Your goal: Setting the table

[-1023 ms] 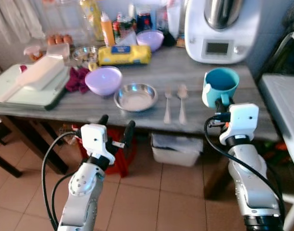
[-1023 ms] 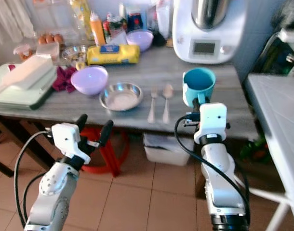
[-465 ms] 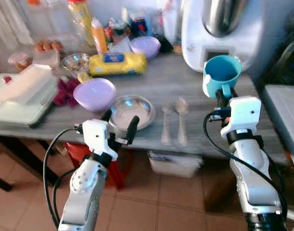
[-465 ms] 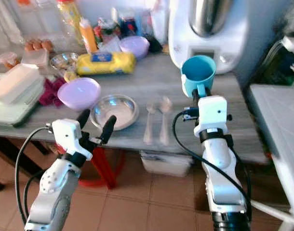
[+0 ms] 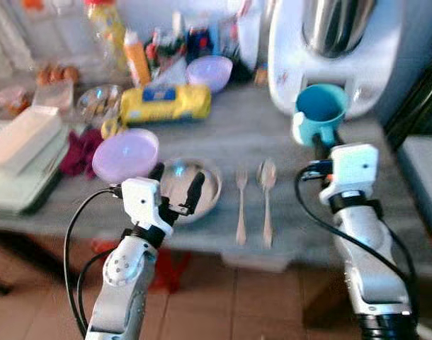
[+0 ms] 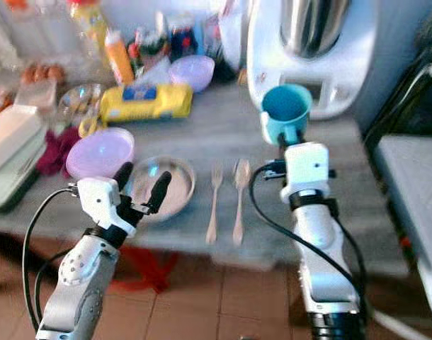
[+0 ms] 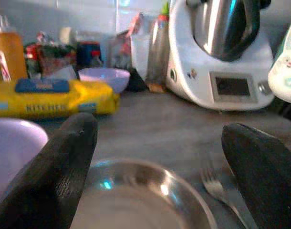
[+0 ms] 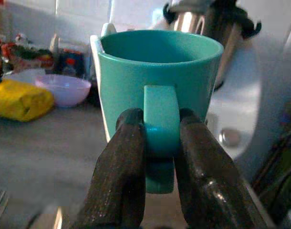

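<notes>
You have a smooth teal plastic cup (image 8: 160, 90), a shiny metal bowl (image 5: 192, 185), metal fork (image 5: 241, 205) and spoon (image 5: 266, 198), on a matt grey table (image 5: 237, 127).

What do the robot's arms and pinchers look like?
Both arms are shiny silver tubes with rounded joints. Each ends in a white boxy wrist block. Looping black cables run beside them. The left end effector and right end effector each have two long black fingers, rounded at the tips.

Bright, even light; slight motion blur
</notes>
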Controlling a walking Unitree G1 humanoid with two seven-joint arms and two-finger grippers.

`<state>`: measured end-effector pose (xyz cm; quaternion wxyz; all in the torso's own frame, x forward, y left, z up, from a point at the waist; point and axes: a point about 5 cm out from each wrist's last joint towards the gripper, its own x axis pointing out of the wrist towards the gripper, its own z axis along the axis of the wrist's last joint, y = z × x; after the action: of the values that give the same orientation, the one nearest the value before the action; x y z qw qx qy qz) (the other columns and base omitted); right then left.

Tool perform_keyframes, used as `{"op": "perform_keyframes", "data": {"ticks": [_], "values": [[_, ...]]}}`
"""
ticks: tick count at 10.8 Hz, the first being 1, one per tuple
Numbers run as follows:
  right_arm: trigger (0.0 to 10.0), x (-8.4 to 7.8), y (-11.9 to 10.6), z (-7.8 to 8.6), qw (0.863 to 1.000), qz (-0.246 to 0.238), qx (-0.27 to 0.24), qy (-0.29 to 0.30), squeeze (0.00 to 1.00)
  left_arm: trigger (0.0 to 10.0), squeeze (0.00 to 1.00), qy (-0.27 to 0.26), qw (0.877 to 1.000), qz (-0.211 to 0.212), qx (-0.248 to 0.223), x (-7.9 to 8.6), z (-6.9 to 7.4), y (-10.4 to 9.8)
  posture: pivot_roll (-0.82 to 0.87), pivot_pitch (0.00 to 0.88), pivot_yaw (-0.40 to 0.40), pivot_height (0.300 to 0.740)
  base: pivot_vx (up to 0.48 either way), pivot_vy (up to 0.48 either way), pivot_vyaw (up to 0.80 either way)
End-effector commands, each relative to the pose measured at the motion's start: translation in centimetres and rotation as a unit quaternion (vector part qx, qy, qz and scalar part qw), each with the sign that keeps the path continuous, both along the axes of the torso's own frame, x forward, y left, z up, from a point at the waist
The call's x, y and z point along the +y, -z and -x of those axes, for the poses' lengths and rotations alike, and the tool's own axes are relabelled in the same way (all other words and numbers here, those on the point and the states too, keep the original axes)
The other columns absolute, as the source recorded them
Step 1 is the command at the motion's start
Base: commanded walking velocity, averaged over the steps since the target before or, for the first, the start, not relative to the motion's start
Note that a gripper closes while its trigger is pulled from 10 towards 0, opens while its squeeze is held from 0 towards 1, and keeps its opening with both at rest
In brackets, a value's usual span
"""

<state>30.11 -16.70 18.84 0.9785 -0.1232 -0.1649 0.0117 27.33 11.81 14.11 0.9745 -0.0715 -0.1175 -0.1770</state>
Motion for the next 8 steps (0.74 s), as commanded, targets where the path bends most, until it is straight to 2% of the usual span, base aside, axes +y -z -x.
{"op": "perform_keyframes", "data": {"ticks": [1,3,6,8], "values": [[10.0,0.9,-0.6,0.1,1.000,-0.006,-0.014,-0.014,0.00,10.0,0.00,-0.012,1.000,-0.010,0.001,0.9,0.1,0.0,-0.06,0.125,0.057,0.740,0.360,0.000,0.00],[10.0,1.3,-1.0,0.2,0.999,0.004,-0.027,-0.027,0.00,10.0,0.00,-0.023,0.999,-0.021,-0.009,1.5,0.3,-0.5,-0.06,0.130,0.058,0.740,0.000,0.000,0.00],[10.0,1.6,-0.9,0.2,0.999,0.006,-0.024,-0.037,0.00,10.0,0.00,-0.018,0.999,-0.048,-0.011,2.7,1.7,0.1,-0.05,0.130,0.054,0.740,0.000,0.000,0.00],[10.0,2.2,-1.1,-0.2,0.997,0.005,-0.012,-0.078,0.00,10.0,0.00,0.002,0.998,-0.056,0.001,3.0,3.1,0.6,-0.04,0.141,0.045,0.740,0.000,0.000,0.00]]}}
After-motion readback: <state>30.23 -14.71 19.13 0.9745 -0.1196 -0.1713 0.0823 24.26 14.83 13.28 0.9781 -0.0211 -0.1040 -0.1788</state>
